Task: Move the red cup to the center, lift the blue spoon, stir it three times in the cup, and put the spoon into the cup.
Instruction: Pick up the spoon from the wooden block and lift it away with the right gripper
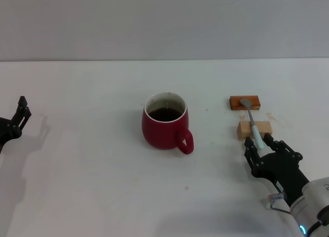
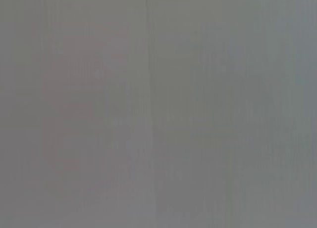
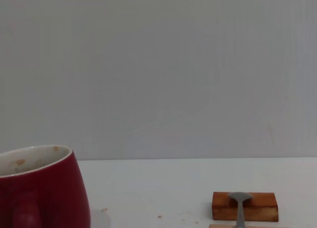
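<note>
White desk (image 1: 92, 196) against a plain pale wall; stock as follows. Cup (image 1: 164, 122): squat, rounded, dark red outside, white inside, dark liquid within, loop handle turned toward the robot and its right; stands upright about mid-desk, so the centring step appears done. Spoon (image 1: 253, 122): slim, grey metal bowl and neck, pale blue handle; lies across two small blocks well to the right of the cup, its bowl resting on the far orange-brown block (image 1: 245, 102), its handle crossing the near tan block (image 1: 254, 129) and overhanging toward the robot. Right pincer (image 1: 262, 147): at the handle's near end, dark fingers either side of the blue tip; they have not yet closed on it, and the spoon has not yet left its blocks. Left pincer (image 1: 19, 116): far left edge of the desk, well away from everything, fingers apparently parted, holding nothing. Outstanding, by this reckoning: lifting the spoon, three stirs in the cup, and leaving the spoon inside.
</note>
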